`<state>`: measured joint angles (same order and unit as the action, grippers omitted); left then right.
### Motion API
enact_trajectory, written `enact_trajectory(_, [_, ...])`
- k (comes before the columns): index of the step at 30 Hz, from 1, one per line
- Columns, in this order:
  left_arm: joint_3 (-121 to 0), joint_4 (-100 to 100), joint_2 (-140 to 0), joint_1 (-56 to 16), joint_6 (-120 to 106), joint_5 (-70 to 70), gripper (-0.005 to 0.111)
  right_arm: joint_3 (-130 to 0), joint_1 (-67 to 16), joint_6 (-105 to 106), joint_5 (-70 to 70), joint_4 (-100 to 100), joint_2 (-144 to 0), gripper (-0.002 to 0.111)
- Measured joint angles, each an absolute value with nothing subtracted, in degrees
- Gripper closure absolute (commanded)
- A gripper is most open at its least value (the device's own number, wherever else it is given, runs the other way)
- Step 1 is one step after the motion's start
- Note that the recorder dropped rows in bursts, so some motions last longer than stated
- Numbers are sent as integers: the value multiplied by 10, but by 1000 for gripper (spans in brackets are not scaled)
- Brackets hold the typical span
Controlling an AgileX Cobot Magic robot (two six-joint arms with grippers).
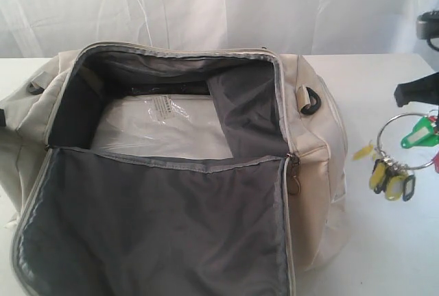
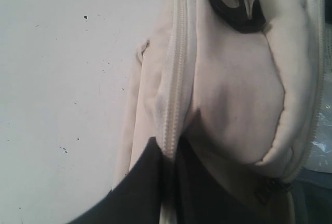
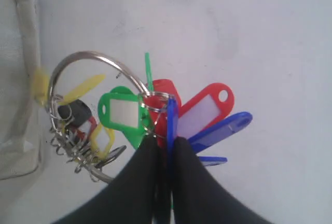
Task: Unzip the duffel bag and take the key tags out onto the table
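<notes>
The cream duffel bag (image 1: 312, 152) lies unzipped, its grey-lined flap (image 1: 158, 227) folded toward the front. To the right of the bag my right gripper (image 3: 165, 143) is shut on the key tags (image 3: 155, 115), pinching the blue and red tags. The metal ring (image 1: 405, 142) and the coloured key tags (image 1: 392, 176) hang below that gripper (image 1: 417, 92) over the white table (image 1: 384, 241). I cannot tell whether they touch it. My left gripper (image 2: 174, 154) is shut on a zip strip (image 2: 174, 79) on the bag's outer side and does not show in the exterior view.
Inside the bag lies a flat white packet in clear plastic (image 1: 164, 128). A dark strap ring (image 1: 310, 99) sits on the bag's right end. A brass zip pull (image 1: 293, 173) hangs at the opening's corner. White curtain (image 1: 206, 8) stands behind the table.
</notes>
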<state>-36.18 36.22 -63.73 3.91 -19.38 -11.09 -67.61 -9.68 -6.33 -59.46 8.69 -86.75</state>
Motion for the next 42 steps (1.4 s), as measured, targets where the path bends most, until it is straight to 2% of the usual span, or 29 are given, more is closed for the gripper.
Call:
enact_trajectory(8, [-362, 362, -637, 39, -194, -111, 106, -668, -97, -63, -544, 69, -957, 106])
enact_trajectory(10, [-362, 362, -637, 39, -194, -111, 106, -668, -97, -64, -533, 55, -974, 99])
enact_trajectory(15, [-362, 362, -637, 39, -194, -111, 106, -668, -97, -64, -526, 34, -1005, 69])
enact_trajectory(17, [-362, 362, -637, 39, -194, -111, 106, -668, -97, -64, -525, 33, -1011, 61])
enact_trajectory(19, [-362, 362, -637, 39, -194, -111, 106, -668, -97, -64, -524, 33, -1011, 58])
enact_trajectory(22, [-362, 362, -637, 39, -194, -111, 106, -685, -97, -64, -536, 32, -1007, 59])
enact_trajectory(24, [-362, 362, -637, 39, -194, -111, 106, -704, -97, -64, -545, 32, -995, 63])
enact_trajectory(26, [-362, 362, -637, 39, -194, -111, 106, -726, -97, -63, -552, 32, -976, 73])
enact_trajectory(30, [-362, 362, -637, 39, -194, -111, 106, -754, -97, -63, -553, 32, -935, 107])
enact_trajectory(36, [-362, 362, -637, 39, -194, -111, 106, -755, -97, -46, -547, 32, -863, 108])
enact_trajectory(42, [-362, 362, -637, 39, -194, -111, 106, -705, -97, -36, -482, 14, -748, 108])
